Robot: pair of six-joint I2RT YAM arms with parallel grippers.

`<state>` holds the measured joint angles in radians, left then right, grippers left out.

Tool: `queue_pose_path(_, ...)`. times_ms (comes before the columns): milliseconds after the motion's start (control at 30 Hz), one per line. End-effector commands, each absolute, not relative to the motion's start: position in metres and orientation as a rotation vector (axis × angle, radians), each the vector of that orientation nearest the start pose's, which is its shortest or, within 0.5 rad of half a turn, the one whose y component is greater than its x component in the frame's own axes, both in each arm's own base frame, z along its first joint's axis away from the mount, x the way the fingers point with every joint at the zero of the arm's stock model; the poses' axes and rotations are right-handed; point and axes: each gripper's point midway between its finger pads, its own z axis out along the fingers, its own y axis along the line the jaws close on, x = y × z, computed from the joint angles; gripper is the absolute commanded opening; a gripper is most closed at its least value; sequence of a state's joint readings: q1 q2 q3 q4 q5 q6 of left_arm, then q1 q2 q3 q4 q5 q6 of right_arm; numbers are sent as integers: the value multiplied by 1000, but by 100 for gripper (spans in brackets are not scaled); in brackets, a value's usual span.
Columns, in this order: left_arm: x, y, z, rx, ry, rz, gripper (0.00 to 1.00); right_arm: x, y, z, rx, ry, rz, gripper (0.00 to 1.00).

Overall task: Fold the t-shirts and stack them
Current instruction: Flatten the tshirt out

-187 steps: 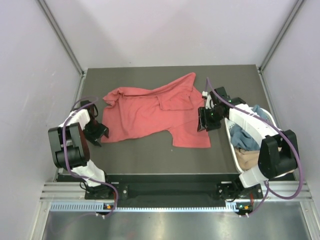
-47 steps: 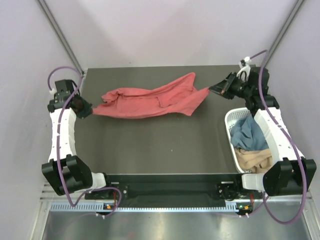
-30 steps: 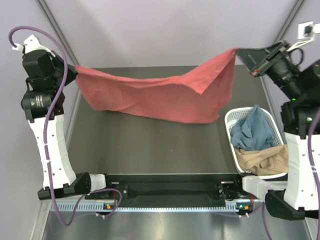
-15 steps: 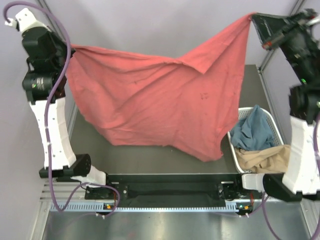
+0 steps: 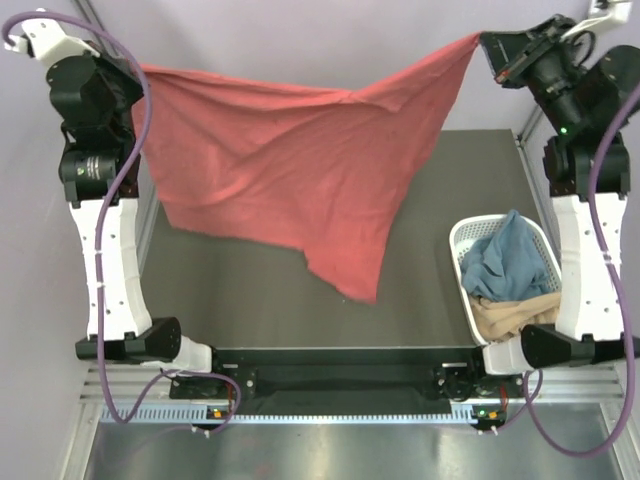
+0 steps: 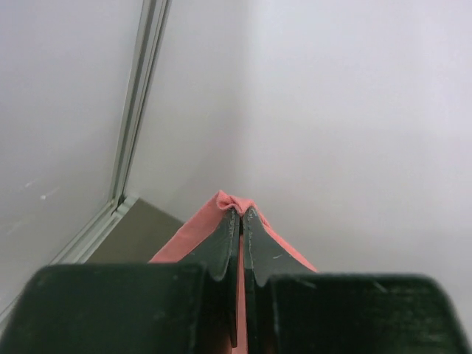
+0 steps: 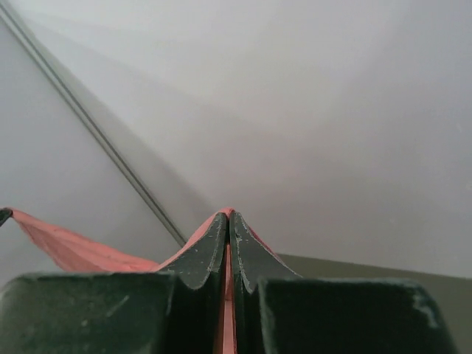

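Left gripper (image 6: 241,221) and right gripper (image 7: 227,221) each pinch an upper corner of the red shirt (image 5: 290,170), hung spread above the table (image 5: 250,290) from left edge to right edge; spreading seems in hand, so next lower it flat.

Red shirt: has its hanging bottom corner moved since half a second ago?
Yes. The low corner of the red shirt has swung left, away from the white basket; it hung by the rim, now nearer the middle of the table.
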<state>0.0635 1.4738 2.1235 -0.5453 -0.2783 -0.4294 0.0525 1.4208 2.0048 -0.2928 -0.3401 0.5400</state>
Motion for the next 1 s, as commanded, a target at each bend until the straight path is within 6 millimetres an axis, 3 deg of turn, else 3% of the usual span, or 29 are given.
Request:
queue_pose_path(0,352,55,637,-541,1111,-155,0,298,88,686,-52,1015,671,0)
queue_pose_path(200,305,49,670,-524,1017,-199,0,238,85,714,-72,909,677,0)
queue_pose_path(233,295,48,674,-523,1009,-204,0,217,84,721,-82,875,673,0)
queue_pose_path(333,267,44,692,-507,963,-227,0,187,81,729,-92,825,666,0)
queue_pose_path(467,236,41,709,-498,907,-251,0,122,75,750,-111,707,648,0)
queue_pose_path(567,218,40,719,-489,868,-259,0,90,73,765,-128,642,633,0)
queue_pose_path(667,212,40,721,-488,859,-259,0,80,72,771,-145,600,623,0)
queue_pose_path(767,222,41,701,-501,915,-246,0,87,71,769,-134,596,618,0)
queue_pose_path(800,235,41,685,-511,961,-238,0,88,71,769,-135,595,620,0)
queue_pose_path(833,228,41,681,-512,963,-238,0,86,71,769,-140,588,620,0)
queue_pose_path(933,239,42,654,-526,1028,-224,0,101,72,761,-126,608,634,0)
queue_pose_path(967,242,41,647,-529,1044,-221,0,120,73,750,-112,646,650,0)
